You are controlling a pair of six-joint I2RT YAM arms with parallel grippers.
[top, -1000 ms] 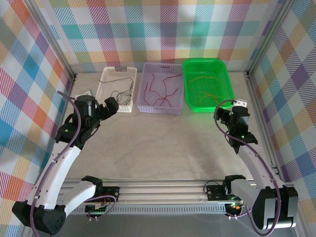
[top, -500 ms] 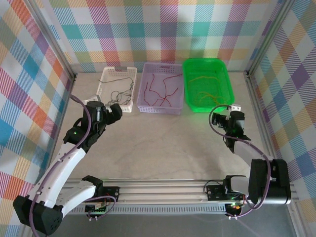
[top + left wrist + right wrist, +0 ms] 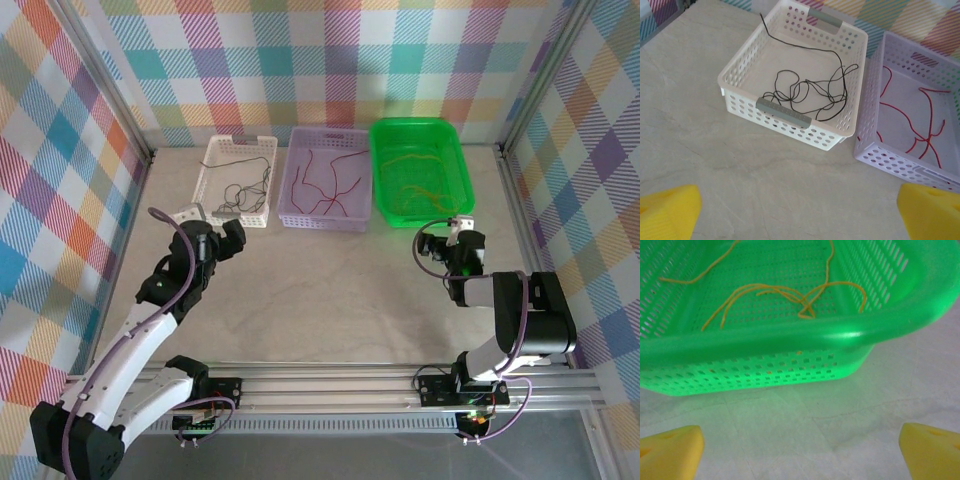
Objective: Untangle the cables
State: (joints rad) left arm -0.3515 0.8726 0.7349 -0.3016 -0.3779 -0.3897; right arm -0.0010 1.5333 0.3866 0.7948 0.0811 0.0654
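while the bench (image 3: 330, 290) held a green basket (image 3: 790, 337), a purple basket (image 3: 900, 162) and a white basket (image 3: 745, 107), the left fingers (image 3: 667, 212) and right fingers (image 3: 932, 452) gaped wide, empty; yellow cables (image 3: 805, 315) lay in green, red cables (image 3: 929, 131) in purple, black cables (image 3: 801, 93) in white.

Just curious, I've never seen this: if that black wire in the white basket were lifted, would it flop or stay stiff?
Probably floppy: the black wire lies in loose, irregular loops in the white basket, so it would likely droop. It looks thin, so probably light. Its loops cross, so one pull might drag the bundle.
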